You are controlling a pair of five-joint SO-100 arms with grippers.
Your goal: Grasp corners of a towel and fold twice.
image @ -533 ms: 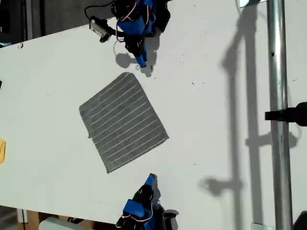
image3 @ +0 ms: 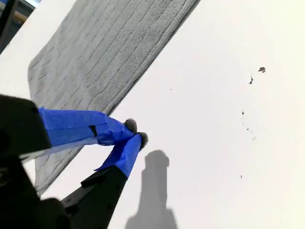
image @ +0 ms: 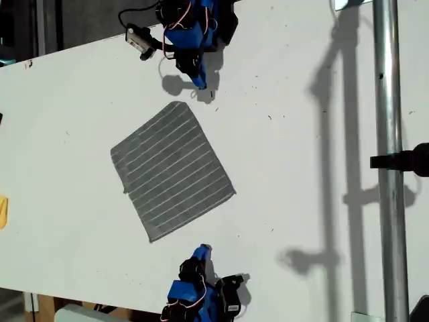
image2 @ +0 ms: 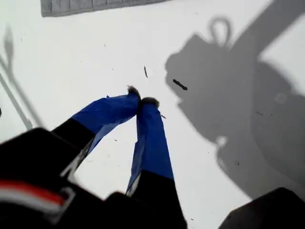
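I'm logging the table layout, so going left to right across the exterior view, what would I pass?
Small yellow thing at the left edge → grey striped towel → metal pole. The two blue arms overlap the towel's span, so I leave them out.

My first gripper [image2: 141, 101] closed, empty, low over table. My second gripper [image3: 136, 132] likewise closed, empty.
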